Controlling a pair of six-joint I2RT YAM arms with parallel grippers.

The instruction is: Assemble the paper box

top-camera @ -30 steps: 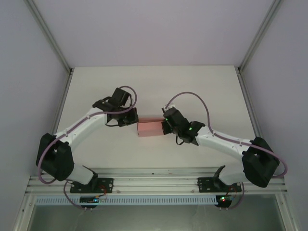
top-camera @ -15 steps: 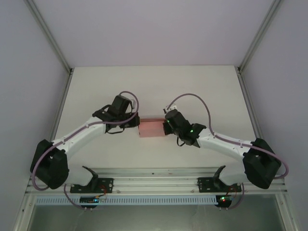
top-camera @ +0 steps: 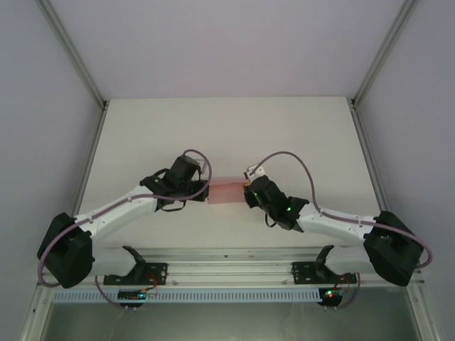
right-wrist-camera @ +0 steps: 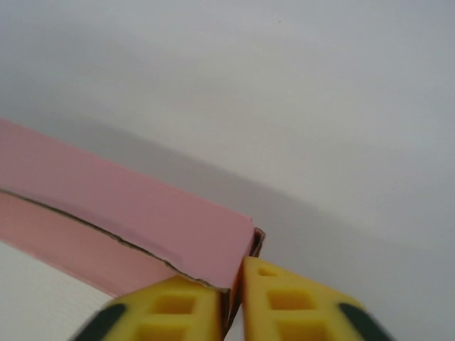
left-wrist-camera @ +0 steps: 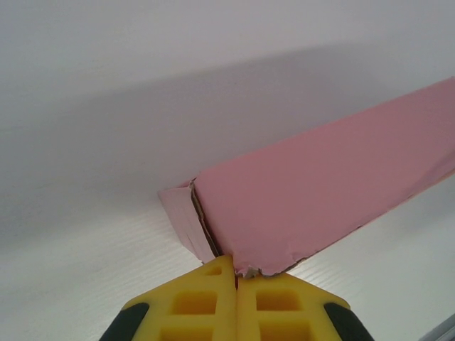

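My left jaws are pressed together on one corner of the paper box [left-wrist-camera: 320,192]. My right jaws pinch the wall at its opposite end. The box is at mid-worktop [top-camera: 227,128], between both arms. The body is formed. I judge that the end flaps and one seam are not yet closed.

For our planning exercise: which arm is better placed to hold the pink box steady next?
Probably the left: the left jaws are pinched tight on the paper box at its corner, while the right jaws show a slight gap.
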